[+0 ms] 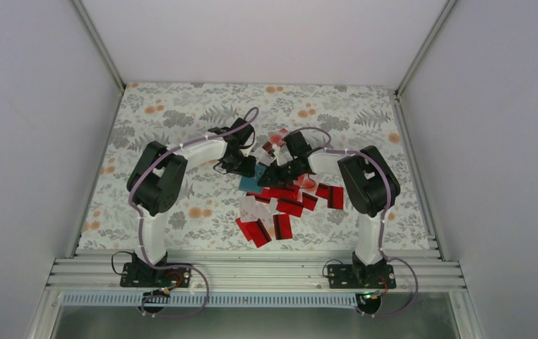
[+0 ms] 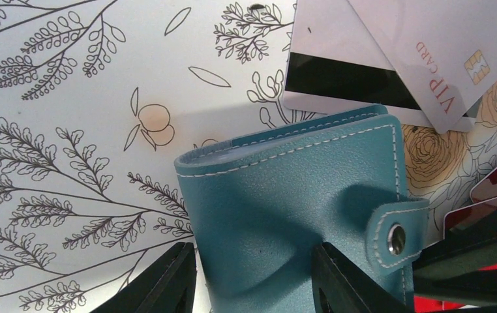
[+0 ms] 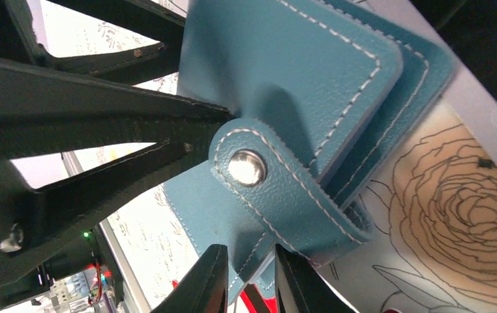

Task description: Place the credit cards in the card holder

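The teal-blue card holder lies mid-table between both grippers. In the left wrist view the card holder is folded, its snap strap at the right. My left gripper straddles the holder's left part, one finger at its edge, the other pressed into the cover. My right gripper is nearly shut on the card holder's lower edge beside the snap strap. Several red credit cards lie scattered in front of and right of the holder. Two pale cards lie just beyond it.
The floral tablecloth covers the table, with white walls on three sides. An aluminium rail runs along the near edge by the arm bases. More red cards lie near the front. Both grippers sit close together.
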### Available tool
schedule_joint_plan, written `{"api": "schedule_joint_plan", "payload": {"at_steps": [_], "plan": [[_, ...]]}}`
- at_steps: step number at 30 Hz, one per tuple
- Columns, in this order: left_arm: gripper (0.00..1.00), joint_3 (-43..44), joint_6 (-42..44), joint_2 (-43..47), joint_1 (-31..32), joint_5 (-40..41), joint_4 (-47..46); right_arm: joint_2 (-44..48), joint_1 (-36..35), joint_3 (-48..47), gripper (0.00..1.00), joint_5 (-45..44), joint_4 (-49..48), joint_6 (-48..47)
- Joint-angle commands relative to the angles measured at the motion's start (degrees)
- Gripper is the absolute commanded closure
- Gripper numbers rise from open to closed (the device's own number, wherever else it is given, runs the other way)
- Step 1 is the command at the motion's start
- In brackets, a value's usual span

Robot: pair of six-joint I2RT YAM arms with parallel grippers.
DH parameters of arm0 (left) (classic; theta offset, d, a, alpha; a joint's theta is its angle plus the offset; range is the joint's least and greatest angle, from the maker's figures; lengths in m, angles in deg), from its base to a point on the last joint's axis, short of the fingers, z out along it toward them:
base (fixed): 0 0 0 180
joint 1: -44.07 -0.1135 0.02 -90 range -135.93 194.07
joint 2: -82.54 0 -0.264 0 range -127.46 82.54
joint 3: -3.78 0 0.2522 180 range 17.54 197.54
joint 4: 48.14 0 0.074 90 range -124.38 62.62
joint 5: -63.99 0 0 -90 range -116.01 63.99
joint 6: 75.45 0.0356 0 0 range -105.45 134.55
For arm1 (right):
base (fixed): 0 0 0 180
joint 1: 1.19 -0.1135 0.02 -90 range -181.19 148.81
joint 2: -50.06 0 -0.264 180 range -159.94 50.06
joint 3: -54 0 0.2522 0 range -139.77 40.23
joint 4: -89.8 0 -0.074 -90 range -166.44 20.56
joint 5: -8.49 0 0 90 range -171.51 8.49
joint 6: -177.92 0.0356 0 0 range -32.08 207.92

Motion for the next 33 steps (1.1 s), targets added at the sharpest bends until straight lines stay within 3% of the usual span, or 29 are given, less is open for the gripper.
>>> {"api": "schedule_joint_plan", "payload": {"at_steps": [1,8,15,20,33], "plan": [[0.55,-1.43,0.16,-3.80,1.42,1.19,4.75,0.15,0.10,0.19,0.81,1.93,-1.94,-2.09],[0.59,-1.31,-1.07,-4.94,1.39,0.72,3.51,7.19,0.29,1.22,0.80,5.29,0.45,-5.25],[0.59,-1.22,-1.34,-5.45,1.37,0.52,3.24,13.28,2.12,3.11,0.80,0.29,3.09,-2.60],[0.60,-0.97,-1.38,-5.52,1.42,0.33,3.08,11.85,2.78,5.14,0.82,-8.94,5.67,1.93],[0.63,1.18,-2.07,-5.79,1.38,-1.18,4.92,5.83,2.12,5.76,0.83,-4.93,-2.63,6.52]]}}
